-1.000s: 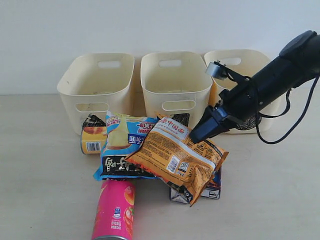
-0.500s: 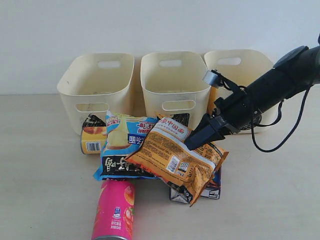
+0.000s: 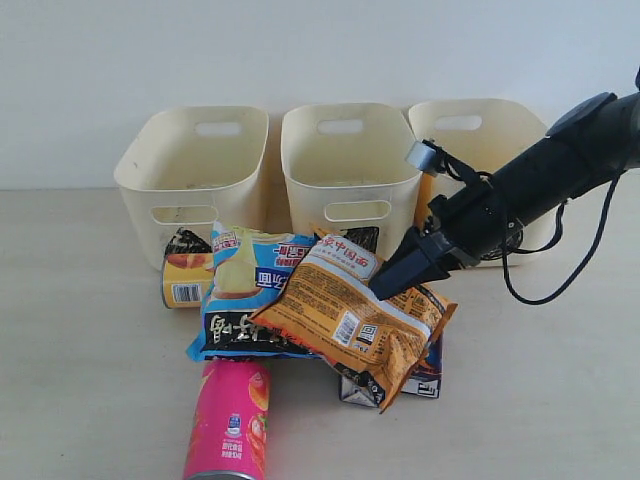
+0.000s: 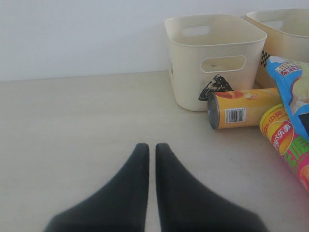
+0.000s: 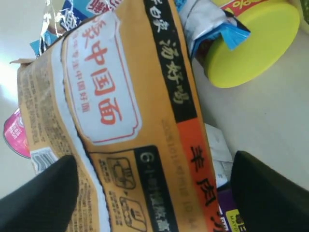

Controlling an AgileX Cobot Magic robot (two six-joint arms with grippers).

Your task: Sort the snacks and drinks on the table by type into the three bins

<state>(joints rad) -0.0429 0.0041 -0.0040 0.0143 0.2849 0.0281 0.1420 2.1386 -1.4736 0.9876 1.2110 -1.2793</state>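
An orange bag (image 3: 350,315) lies on top of the pile, overlapping the blue bag (image 3: 250,290). My right gripper (image 3: 395,282) rests at the orange bag's far edge. In the right wrist view it (image 5: 154,193) is open, its fingers (image 5: 38,193) standing wide on either side of the orange bag (image 5: 120,121). A dark purple carton (image 5: 236,212) peeks out under the bag. The pink tube (image 3: 228,420) and yellow tube (image 3: 188,280) lie on the table (image 3: 80,350). My left gripper (image 4: 152,147) is shut and empty over bare table.
Three cream bins stand in a row at the back: left (image 3: 190,160), middle (image 3: 345,160) and right (image 3: 470,130). A second carton (image 3: 355,390) sticks out under the orange bag's near corner. The right arm's cable (image 3: 560,280) loops in front of the right bin.
The right gripper came down and to the left onto the orange bag's far edge, then stayed there. The snacks and the left gripper have not moved.
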